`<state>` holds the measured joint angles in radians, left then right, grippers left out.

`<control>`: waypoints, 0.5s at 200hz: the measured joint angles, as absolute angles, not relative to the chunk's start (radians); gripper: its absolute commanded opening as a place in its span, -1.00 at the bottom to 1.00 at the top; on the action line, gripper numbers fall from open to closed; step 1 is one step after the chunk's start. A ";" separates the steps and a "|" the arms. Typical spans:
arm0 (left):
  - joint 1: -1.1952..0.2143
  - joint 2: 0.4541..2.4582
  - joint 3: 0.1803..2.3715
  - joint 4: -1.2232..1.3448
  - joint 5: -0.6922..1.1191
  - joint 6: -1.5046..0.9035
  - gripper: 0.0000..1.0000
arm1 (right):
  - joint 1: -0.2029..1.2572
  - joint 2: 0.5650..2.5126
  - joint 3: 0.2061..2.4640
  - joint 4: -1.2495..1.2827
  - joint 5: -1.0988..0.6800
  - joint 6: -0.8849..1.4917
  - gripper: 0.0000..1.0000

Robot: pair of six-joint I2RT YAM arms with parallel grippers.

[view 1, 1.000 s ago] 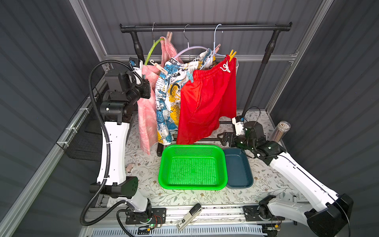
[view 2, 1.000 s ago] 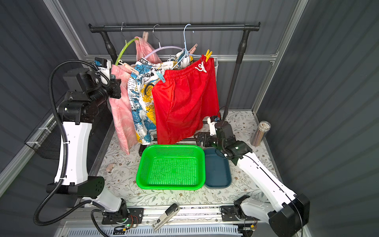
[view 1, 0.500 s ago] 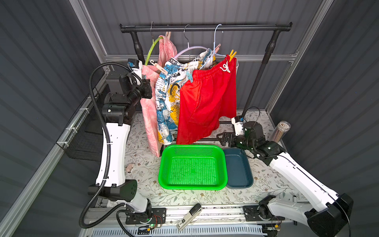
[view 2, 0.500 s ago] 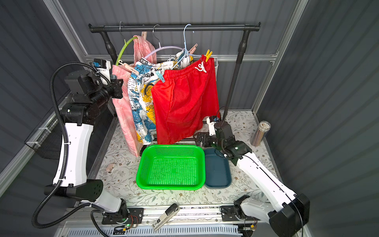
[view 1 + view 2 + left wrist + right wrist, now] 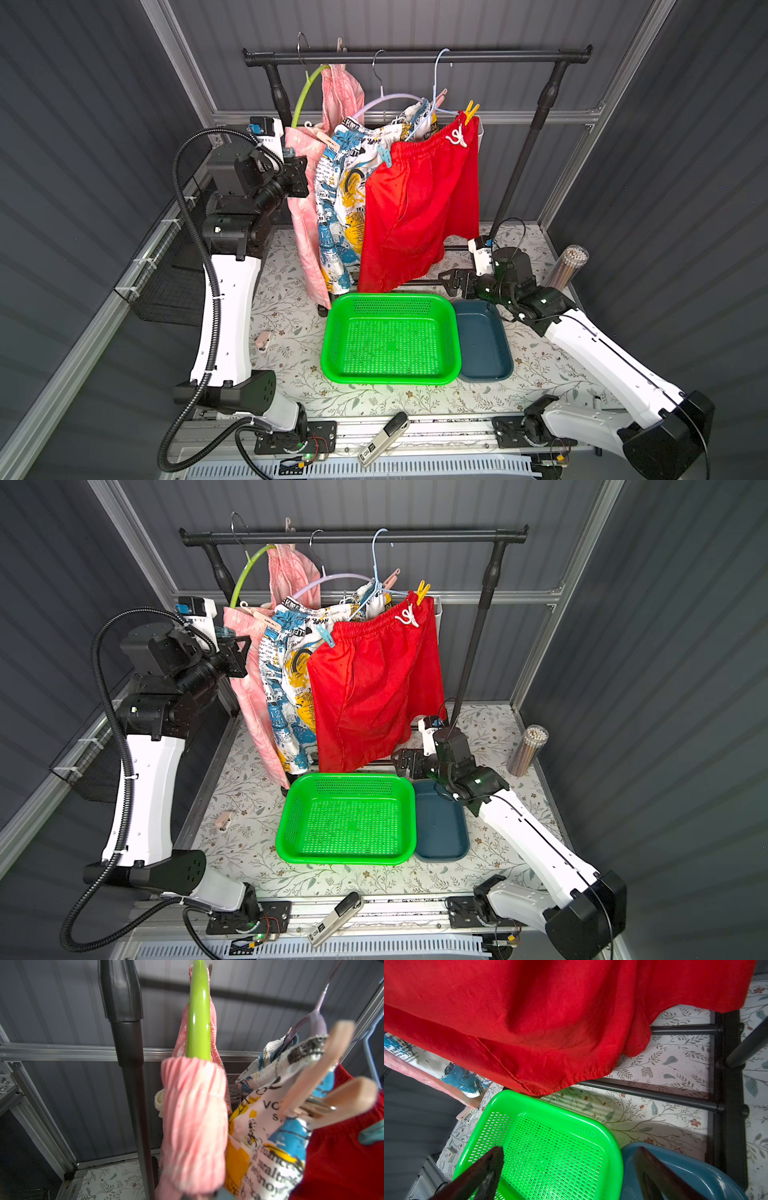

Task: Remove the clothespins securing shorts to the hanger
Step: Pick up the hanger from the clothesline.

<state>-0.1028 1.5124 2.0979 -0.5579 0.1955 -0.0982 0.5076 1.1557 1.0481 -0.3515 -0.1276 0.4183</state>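
The print and red shorts hang from the black rail point(image 5: 415, 56) at 12 o'clock on the worktop point(image 5: 291, 316); the pink pair's hanger hook is lifted off it. The pink shorts point(image 5: 307, 232) are toward 11, the print shorts point(image 5: 340, 208) are in the middle and the red shorts point(image 5: 419, 208) are toward 1. A yellow clothespin point(image 5: 470, 111) grips the red waistband's 1 o'clock corner and a light blue clothespin point(image 5: 385, 157) its 10 o'clock corner. A beige clothespin point(image 5: 311, 1088) bites the print waistband, just beside the green hanger point(image 5: 198, 1012) that carries the pink pair. A loose clothespin point(image 5: 264, 338) lies on the worktop at 9 o'clock from the green basket point(image 5: 328, 345).

The left claw point(image 5: 301, 176) is raised at 10 o'clock with its tips against the pink fabric. Its jaws are drawn together, and I cannot tell whether anything sits between them. The right claw point(image 5: 569, 1167) hangs low at 3 o'clock with its jaws wide apart and nothing in them. It hovers over the seam between the basket and the blue tray point(image 5: 482, 345), just below the red hem.
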 measured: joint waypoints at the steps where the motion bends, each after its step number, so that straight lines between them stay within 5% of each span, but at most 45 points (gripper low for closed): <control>1: -0.103 1.511 2.096 -0.557 0.196 -0.098 -1.00 | 0.508 1.156 1.047 -0.351 -0.128 0.418 0.98; 100: -0.103 1.383 1.986 -0.565 0.187 -0.089 -1.00 | 0.508 1.156 1.032 -0.337 -0.123 0.411 0.98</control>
